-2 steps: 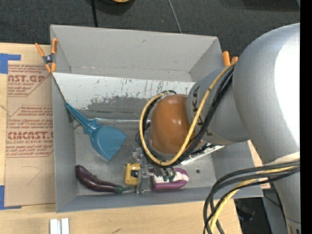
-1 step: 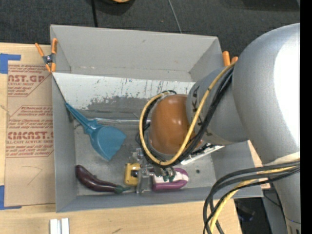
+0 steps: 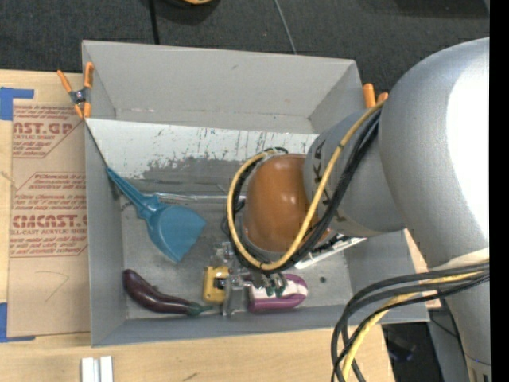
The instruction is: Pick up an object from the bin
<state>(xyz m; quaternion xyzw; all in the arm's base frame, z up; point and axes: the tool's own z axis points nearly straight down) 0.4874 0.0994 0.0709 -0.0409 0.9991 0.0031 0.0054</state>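
Nearest us, the arm dips toward the bin's near wall, jaws low between a yellow block and a purple-white toy, seemingly placed to grasp either; their spread we cannot tell.

A robotics lab bench: a large silver robot arm trailing cables leans over a grey metal bin on a wooden tabletop.

Scuffed matt grey metal bin, smooth blue plastic scoop, glossy purple toy aubergine.
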